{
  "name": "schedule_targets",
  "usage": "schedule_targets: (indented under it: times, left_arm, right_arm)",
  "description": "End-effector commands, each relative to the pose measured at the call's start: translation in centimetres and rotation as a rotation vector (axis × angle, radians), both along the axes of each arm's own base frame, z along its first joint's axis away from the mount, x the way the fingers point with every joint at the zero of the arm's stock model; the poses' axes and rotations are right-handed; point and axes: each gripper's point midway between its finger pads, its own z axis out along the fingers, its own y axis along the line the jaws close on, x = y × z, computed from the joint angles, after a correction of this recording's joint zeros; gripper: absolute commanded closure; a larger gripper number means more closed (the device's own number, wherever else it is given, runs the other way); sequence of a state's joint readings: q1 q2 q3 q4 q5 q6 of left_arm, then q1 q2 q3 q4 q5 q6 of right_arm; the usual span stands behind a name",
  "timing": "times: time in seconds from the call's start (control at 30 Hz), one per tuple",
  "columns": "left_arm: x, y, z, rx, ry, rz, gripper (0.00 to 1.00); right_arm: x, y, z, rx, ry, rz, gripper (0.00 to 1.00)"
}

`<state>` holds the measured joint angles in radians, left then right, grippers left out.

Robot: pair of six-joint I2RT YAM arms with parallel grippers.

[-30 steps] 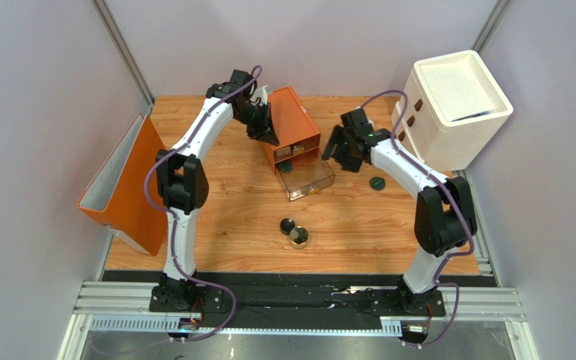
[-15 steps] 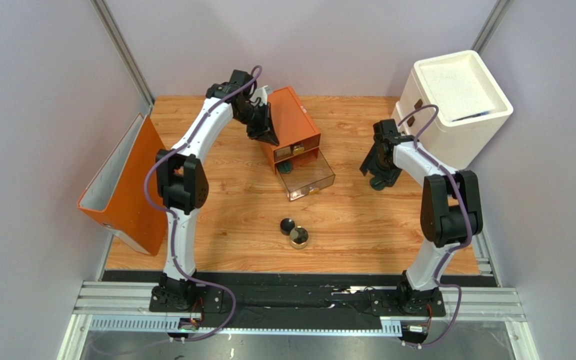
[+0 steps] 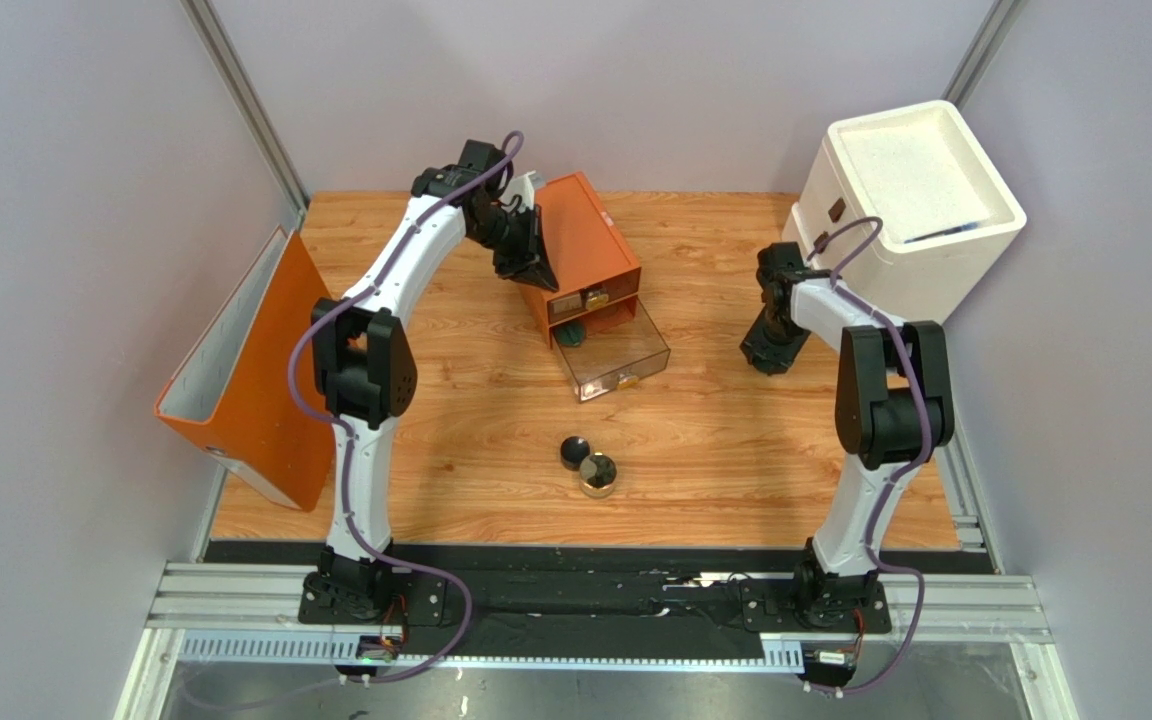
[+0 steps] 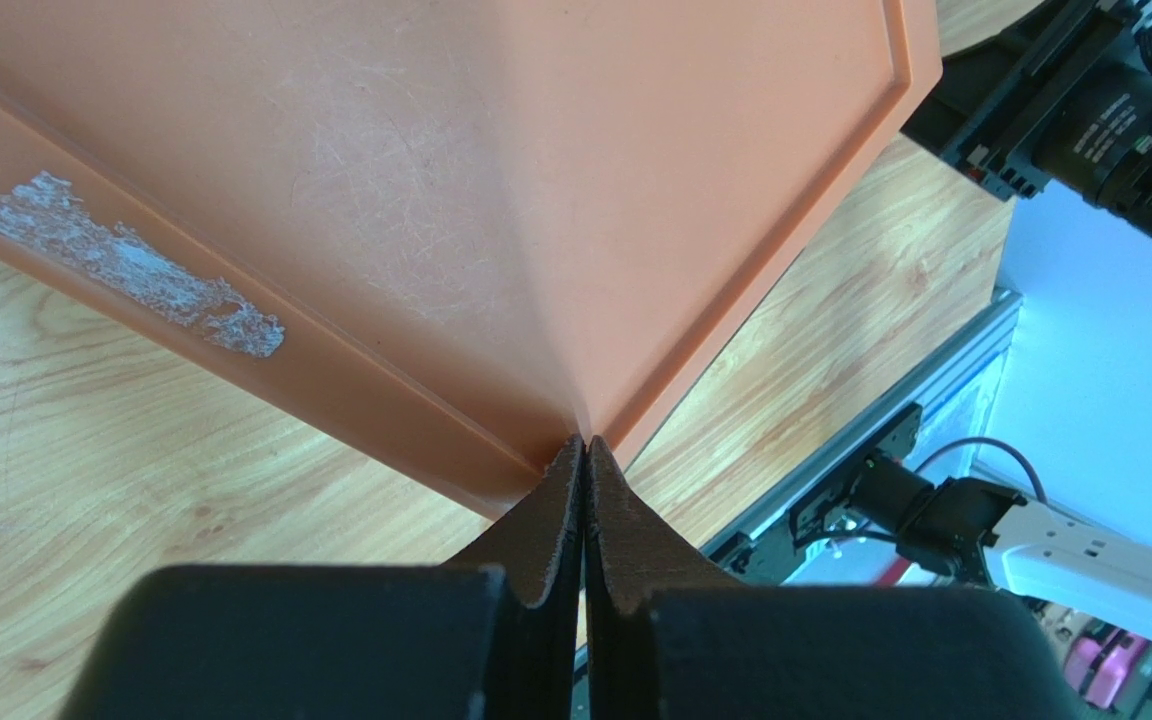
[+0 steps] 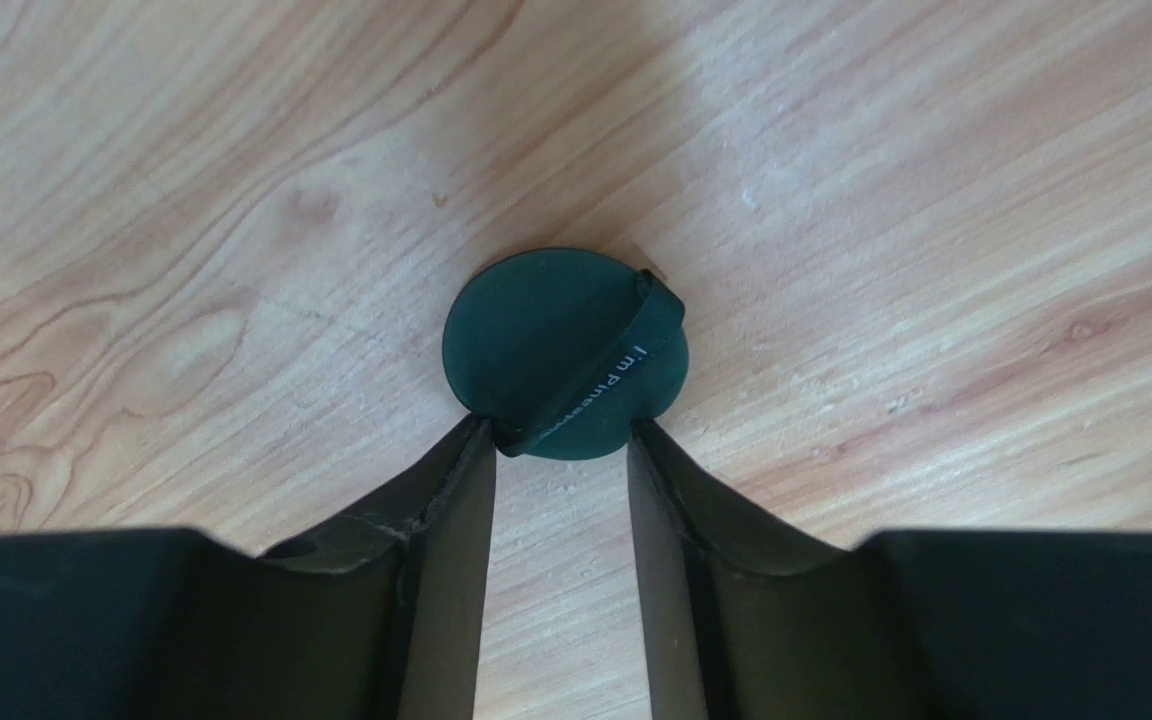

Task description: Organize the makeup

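Note:
A dark-green disc (image 5: 567,368) lies flat on the wood table in the right wrist view, a dark strip with white lettering across its top. My right gripper (image 5: 558,438) straddles its near edge with both fingertips touching it. In the top view that gripper (image 3: 767,357) hides the disc. My left gripper (image 4: 585,447) is shut and empty, tips pressed on the corner of the orange two-drawer box (image 4: 462,195), also in the top view (image 3: 530,267). A second green disc (image 3: 572,336) sits at the open clear drawer (image 3: 620,360). A black pot (image 3: 575,447) and gold-rimmed jar (image 3: 596,474) stand mid-table.
The big white cabinet (image 3: 905,203) stands at the back right, just behind my right arm. An orange bin (image 3: 237,375) leans against the left wall. The orange box (image 3: 590,240) sits at the back centre with its lower drawer pulled out toward me.
My right gripper swung right from near the drawer box to the green disc and came down over it, hiding it in the top view. The left arm has not moved.

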<state>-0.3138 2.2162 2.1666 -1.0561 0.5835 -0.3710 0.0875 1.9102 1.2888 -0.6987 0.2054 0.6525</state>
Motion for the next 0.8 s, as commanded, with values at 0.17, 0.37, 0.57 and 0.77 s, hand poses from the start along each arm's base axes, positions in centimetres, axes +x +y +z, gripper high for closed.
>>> schedule_targets:
  times: [0.17, 0.37, 0.57, 0.77]
  left_arm:
    - [-1.7, 2.8, -4.8, 0.184, 0.097, -0.007, 1.0]
    - [-1.6, 2.8, -5.0, 0.185, 0.1, -0.006, 1.0]
    - [-1.5, 2.7, -4.9, 0.183, 0.094, -0.003, 1.0]
    - [-1.3, 2.6, -4.9, 0.175, 0.096, 0.001, 1.0]
  right_arm:
    - [0.0, -0.4, -2.6, 0.009, 0.025, 0.051, 0.96]
    - [0.7, 1.0, -0.1, 0.058, -0.047, 0.12, 1.0]
    - [2.4, 4.2, 6.2, 0.118, -0.214, 0.224, 1.0]
    - [2.1, 9.5, 12.5, 0.196, -0.359, 0.384, 1.0]
